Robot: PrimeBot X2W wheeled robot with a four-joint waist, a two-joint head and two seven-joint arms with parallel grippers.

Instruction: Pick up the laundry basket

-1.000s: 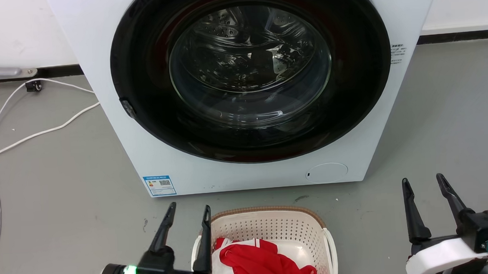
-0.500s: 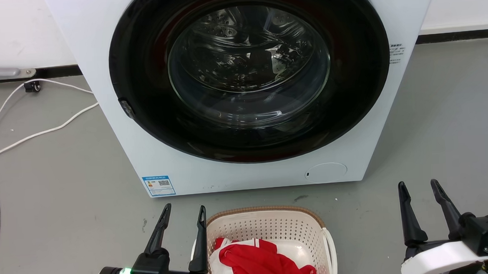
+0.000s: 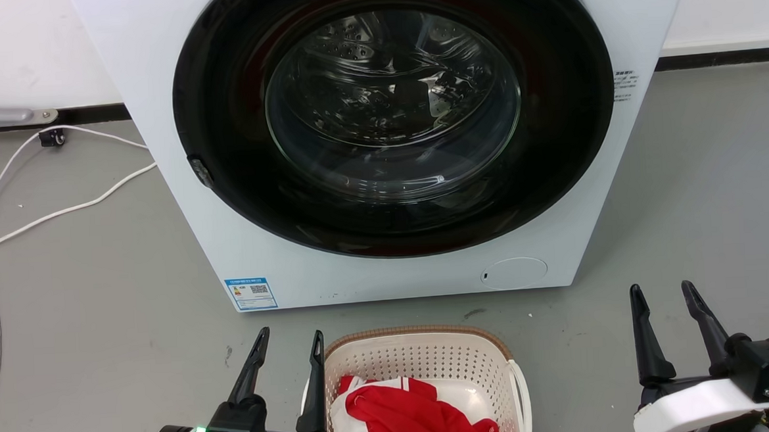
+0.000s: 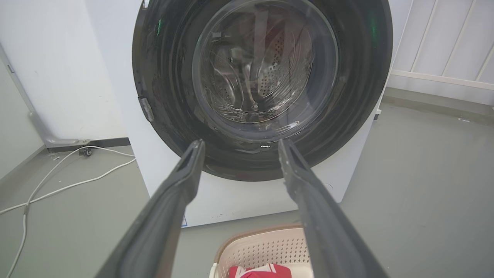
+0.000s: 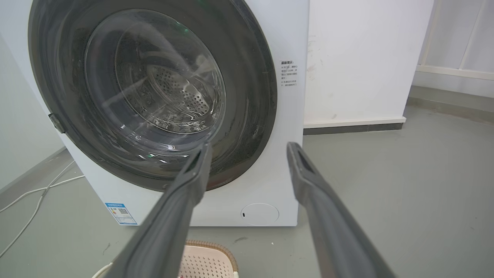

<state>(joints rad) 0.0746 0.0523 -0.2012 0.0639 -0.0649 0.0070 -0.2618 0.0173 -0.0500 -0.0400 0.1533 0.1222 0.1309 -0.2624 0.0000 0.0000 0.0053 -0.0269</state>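
Floor [image 3: 86,291]: grey and smooth, running under everything here.
Washing machine [image 3: 401,274]: white, front-loading, standing at the far middle against a white wall.
Round door [image 3: 393,110]: dark ring around clear glass, shut, with the steel drum visible behind it.
Cable [image 3: 75,207]: white, lying loose across the floor at far left.
Laundry basket [image 3: 445,361]: cream with holes and a brown rim, on the floor at near middle, just in front of the machine and apart from it.
Red and white cloth [image 3: 415,415]: bundled inside the basket.
Right gripper [image 3: 662,287]: at near right, well apart from the basket, fingers spread with nothing between them.
Left gripper [image 3: 291,333]: at near left, fingers spread and empty, its right finger just beside the basket's left rim.
Sticker [image 3: 251,293]: blue-edged, on the machine's lower left corner.
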